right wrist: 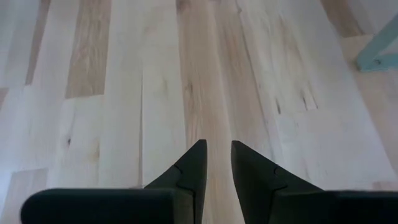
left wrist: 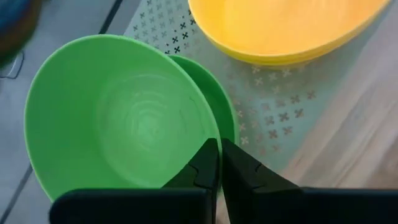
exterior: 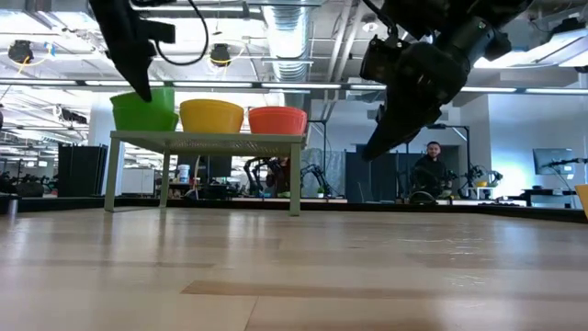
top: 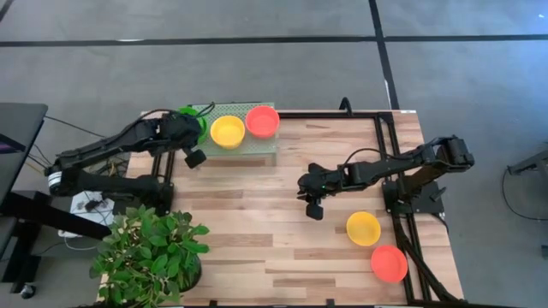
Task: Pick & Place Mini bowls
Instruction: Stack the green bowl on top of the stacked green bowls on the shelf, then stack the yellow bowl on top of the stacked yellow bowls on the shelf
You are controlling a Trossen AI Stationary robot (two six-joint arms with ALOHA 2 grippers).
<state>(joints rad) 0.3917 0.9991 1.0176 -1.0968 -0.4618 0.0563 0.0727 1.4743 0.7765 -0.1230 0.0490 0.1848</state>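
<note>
**Operator:** Green plastic is pinched where, exactly?

**Technician:** At the near rim of the upper round green plastic mini bowl [left wrist: 124, 118]. The left gripper [left wrist: 219, 163] has its fingers pressed together on that rim. The bowl tilts over a second green mini bowl [left wrist: 219, 102] beneath it, on the pale green mesh rack [top: 257, 147] at the far side of the wooden surface [top: 257, 222].

**Operator:** And the other bowls?

**Technician:** A yellow stack [top: 228, 131] and a red-orange stack [top: 262, 121] sit beside the green ones on the rack. One yellow mini bowl [top: 363, 228] and one red-orange mini bowl [top: 389, 263] rest on the surface near the right arm's base.

**Operator:** Right gripper [right wrist: 216, 163]?

**Technician:** It hovers above bare wood near mid-surface, fingers slightly parted, holding nothing.

**Operator:** Recommended procedure for the current step?

**Technician:** In my judgement the green bowl is being nested. Level it over the lower bowl before release. Keep it clear of the yellow stack, which sits just beside it. A thin rim pinch may let the bowl swing, so move slowly and release low.
</note>
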